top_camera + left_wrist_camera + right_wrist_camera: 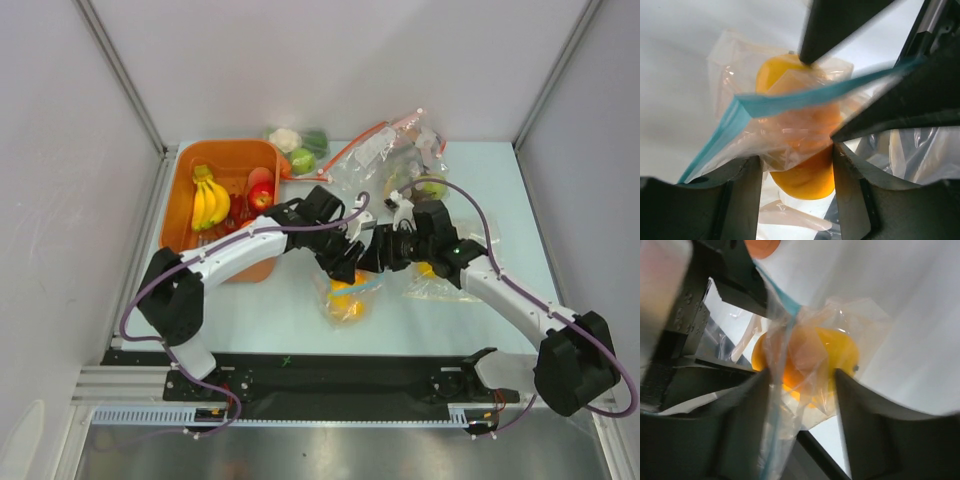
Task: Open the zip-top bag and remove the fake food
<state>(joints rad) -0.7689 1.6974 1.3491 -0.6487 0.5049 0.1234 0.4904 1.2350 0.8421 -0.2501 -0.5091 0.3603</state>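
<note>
Bag [346, 298] mid-desk, just below left end effector [345, 266] and right end effector [372, 258], strip [790, 102] spanning both. Each half open astride mouth; hold unclear.

We see bright, even overhead light on the pale worktop [285, 312], with soft shadows beneath the arms [240, 250]. In both wrist views our fingers [700, 210] are dark at six o'clock (blurred only in the right one), the background washes out white toward twelve, and glare flecks the crinkled zip-top bag [790, 135].

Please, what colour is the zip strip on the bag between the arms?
Zip strip: teal-blue, best in left wrist view.
</note>
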